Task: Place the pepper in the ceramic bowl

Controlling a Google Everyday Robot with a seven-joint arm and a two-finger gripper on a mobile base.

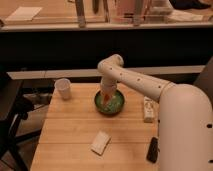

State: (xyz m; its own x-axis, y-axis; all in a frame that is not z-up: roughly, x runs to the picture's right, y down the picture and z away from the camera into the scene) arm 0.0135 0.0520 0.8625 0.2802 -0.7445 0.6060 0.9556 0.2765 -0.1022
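The ceramic bowl is round and dark green with a lighter green inside, and sits on the wooden table near its far middle. My white arm reaches down over it from the right. My gripper is above the bowl. A small orange-red pepper shows at the gripper's tip. Whether the pepper rests on the bowl's bottom I cannot tell.
A small white paper cup stands at the table's far left. A white sponge-like block lies in front of the bowl. A pale packet and a dark flat object lie at the right. A dark chair stands at the left.
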